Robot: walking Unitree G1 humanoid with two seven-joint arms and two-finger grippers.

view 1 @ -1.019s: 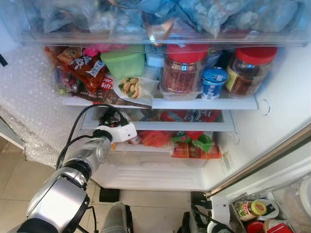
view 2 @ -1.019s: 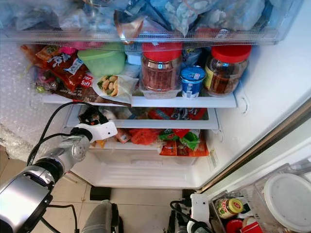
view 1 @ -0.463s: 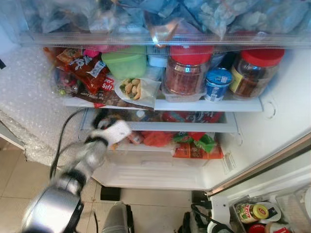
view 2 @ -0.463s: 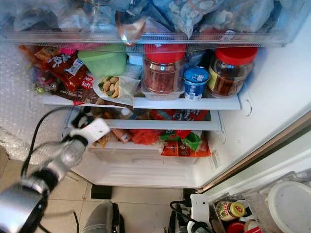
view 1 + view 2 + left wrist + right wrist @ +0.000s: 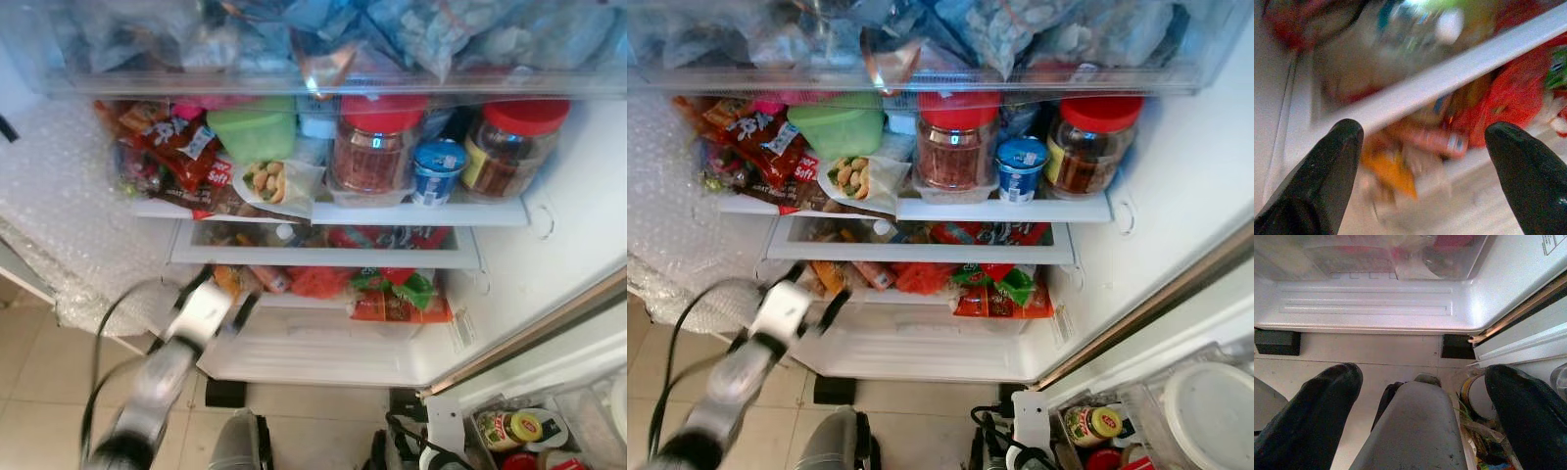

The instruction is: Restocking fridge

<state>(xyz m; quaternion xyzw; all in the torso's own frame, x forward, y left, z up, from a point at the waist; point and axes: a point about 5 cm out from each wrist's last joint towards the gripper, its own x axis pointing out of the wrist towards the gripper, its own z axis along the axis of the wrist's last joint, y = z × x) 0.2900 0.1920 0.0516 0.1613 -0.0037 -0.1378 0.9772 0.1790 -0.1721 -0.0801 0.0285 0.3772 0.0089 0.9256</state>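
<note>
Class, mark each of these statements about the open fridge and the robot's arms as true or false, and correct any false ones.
1. Two red-lidded jars stand on the upper shelf. True.
2. The blue-lidded cup stands between those jars. True.
3. The left gripper holds a packet. False: its fingers are spread with nothing between them.
4. The green container sits on the floor. False: it sits on the upper shelf.
5. The right gripper reaches into the fridge. False: it hangs low, pointing at the floor tiles.

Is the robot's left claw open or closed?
Open. The left gripper has its two black fingers spread wide apart with nothing between them, in front of the lower fridge shelf.
</note>
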